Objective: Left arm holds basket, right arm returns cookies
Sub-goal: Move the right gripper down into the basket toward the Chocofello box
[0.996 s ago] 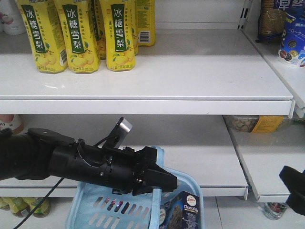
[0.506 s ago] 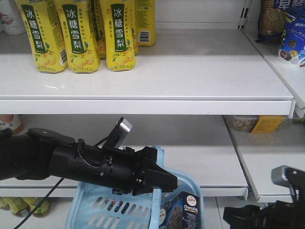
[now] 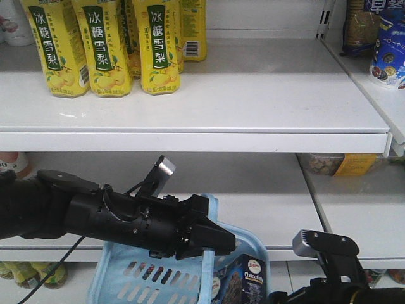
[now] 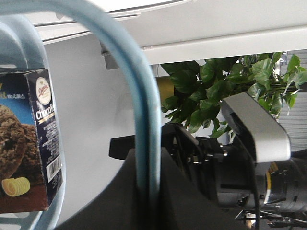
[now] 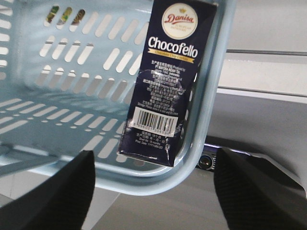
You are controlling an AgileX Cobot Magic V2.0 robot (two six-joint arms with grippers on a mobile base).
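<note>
Right gripper: my right gripper [image 5: 156,158] is spread wide and holds nothing; its two black fingers [image 5: 57,191] frame the wrist view at 7 and 5 o'clock.
Cookies: the dark navy rectangular cardboard cookie carton [image 5: 165,86] stands at 12 o'clock from those fingers. It is upright with the round logo on top and the barcode low, and it leans against the corner wall of the light blue slotted plastic basket [image 5: 72,72].
In between: the basket rim crosses my path just under the carton's foot.
Left gripper: my wedge-shaped black left gripper [image 3: 215,242] is clamped on the curved blue basket handle [image 4: 139,96], which runs between its jaws.
Arms: the bulky black right arm [image 3: 342,292] sits low at 5 o'clock in the front view, near the basket. The thick black left arm [image 3: 76,212] comes in from 9 o'clock.
Beyond: a white metal shelf [image 3: 253,95] at 12 o'clock carries tall yellow drink bottles [image 3: 101,44] at 11 o'clock.
Risk, rim: a low approach could hook a finger on the rim and shove the basket.
Risk, swing: the basket hangs by its handle alone, so I judge any push could rock it and tip the carton.
Risk, slip: the carton looks glossy, so an off-centre pinch may twist it.
</note>
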